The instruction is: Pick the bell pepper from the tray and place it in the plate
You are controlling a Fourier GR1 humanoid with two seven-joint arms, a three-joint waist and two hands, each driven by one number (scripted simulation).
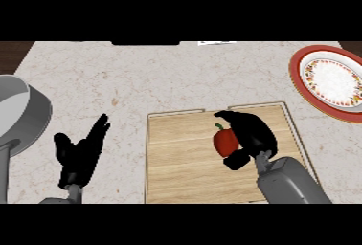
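A red bell pepper [225, 142] with a green stem lies near the middle of the wooden tray [184, 162]. My right hand [249, 133] is over the tray, curled round the pepper's right side, with fingers arched past its top and the thumb below it. The plate [332, 82], white with a red rim and a flowered band, sits at the counter's far right, partly cut off by the view's edge. My left hand [79, 153] rests open on the counter left of the tray, fingers pointing up.
A large grey pot or pan [21, 117] with a handle stands at the left edge. The speckled counter [141, 76] stretches between tray and plate. A dark strip borders the counter's far edge.
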